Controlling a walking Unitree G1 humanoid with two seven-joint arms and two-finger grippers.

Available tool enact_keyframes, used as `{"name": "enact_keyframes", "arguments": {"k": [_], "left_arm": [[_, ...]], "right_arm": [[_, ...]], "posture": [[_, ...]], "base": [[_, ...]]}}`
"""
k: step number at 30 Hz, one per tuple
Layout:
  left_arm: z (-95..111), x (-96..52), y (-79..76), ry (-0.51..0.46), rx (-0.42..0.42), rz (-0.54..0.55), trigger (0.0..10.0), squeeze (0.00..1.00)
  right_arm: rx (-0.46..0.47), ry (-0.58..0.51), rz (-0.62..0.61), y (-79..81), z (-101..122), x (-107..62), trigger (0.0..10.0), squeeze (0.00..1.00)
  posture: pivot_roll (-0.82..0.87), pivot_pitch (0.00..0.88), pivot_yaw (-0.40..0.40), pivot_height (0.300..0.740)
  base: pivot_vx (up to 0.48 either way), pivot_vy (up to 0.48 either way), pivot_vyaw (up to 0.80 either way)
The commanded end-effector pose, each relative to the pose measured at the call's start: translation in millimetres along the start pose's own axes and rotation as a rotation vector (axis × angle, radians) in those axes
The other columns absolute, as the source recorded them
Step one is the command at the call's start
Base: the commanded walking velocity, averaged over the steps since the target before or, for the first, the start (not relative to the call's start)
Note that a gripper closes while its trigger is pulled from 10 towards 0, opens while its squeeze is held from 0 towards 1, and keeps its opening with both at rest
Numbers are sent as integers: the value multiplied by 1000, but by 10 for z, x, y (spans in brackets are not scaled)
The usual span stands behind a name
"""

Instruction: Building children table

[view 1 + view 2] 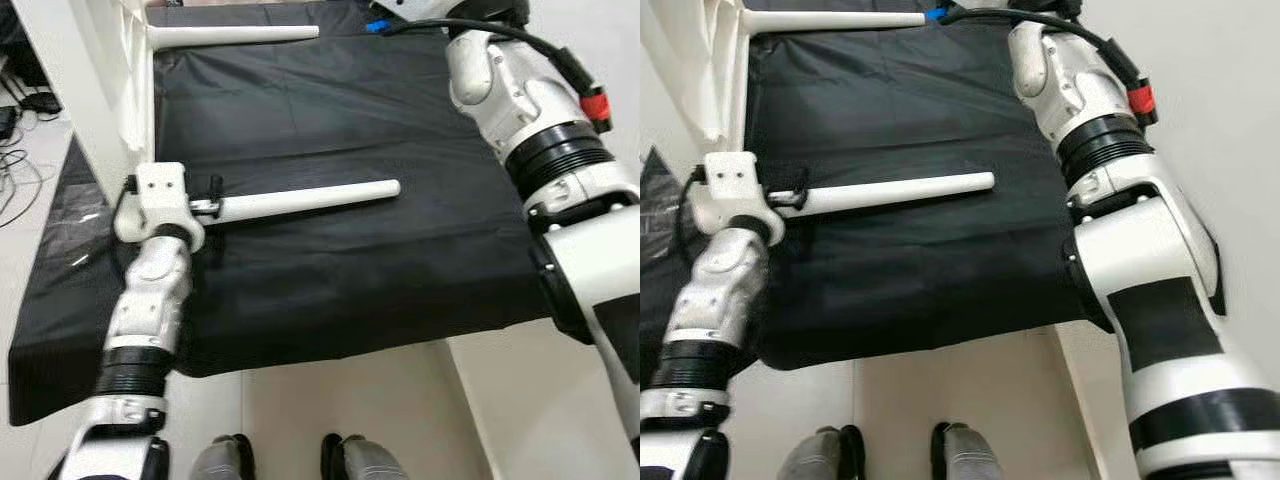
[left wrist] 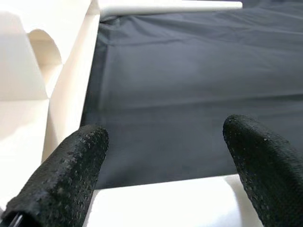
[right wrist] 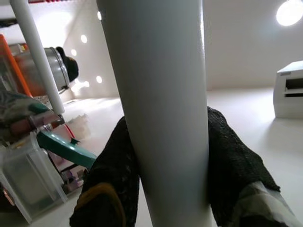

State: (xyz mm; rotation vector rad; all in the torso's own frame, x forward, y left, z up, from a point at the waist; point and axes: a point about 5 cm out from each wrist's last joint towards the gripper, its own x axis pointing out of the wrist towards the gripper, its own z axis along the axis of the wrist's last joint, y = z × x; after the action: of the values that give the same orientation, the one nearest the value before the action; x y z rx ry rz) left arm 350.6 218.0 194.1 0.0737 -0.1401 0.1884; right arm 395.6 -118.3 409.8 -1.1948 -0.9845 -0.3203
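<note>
A white table leg (image 1: 300, 200) fixed to the tabletop sticks out over the middle of the black cloth (image 1: 350, 120). My left gripper (image 1: 205, 208) is open at its thick end; the left wrist view has only black cloth between both black fingertips (image 2: 71, 179). At the left stands the white tabletop (image 1: 100, 80) on its edge, with another leg (image 1: 235, 34) sticking out from it over the cloth's far side. My right arm (image 1: 500, 90) reaches up past the far right corner. In the right wrist view my right gripper (image 3: 170, 156) is shut on a white leg (image 3: 161, 85).
The black cloth ends in a front edge (image 1: 330, 355) just before my feet (image 1: 280, 460), with pale floor below. Cables (image 1: 20, 110) lie on the floor at the left. The right wrist view has a cluttered shelf with clear boxes (image 3: 28, 156) and a thin white rod (image 3: 35, 56).
</note>
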Motion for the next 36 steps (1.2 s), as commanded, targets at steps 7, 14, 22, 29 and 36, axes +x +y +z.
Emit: {"name": "enact_keyframes", "arguments": {"k": [7,14,22,29,36], "left_arm": [[782,77,1524,-111,389,248,10000,0],[1462,190,1628,-235,513,232,10000,0],[1990,350,1403,-350,575,160,10000,0],[2311,478,1114,-420,600,77,10000,0],[2573,526,932,-476,593,58,10000,0]], "right_arm": [[183,305,21,-4,-475,-189,0,0],[300,442,43,76,-601,-291,0,0],[575,665,132,397,-692,-566,0,0],[663,779,157,556,-770,-786,0,0],[716,845,155,597,-838,-894,0,0]], "posture": [[60,134,-70,740],[74,134,-71,740],[93,142,-59,740],[99,147,-47,740],[104,147,-35,740]], "base": [[0,0,0],[0,0,0],[0,0,0],[0,0,0],[0,0,0]]}}
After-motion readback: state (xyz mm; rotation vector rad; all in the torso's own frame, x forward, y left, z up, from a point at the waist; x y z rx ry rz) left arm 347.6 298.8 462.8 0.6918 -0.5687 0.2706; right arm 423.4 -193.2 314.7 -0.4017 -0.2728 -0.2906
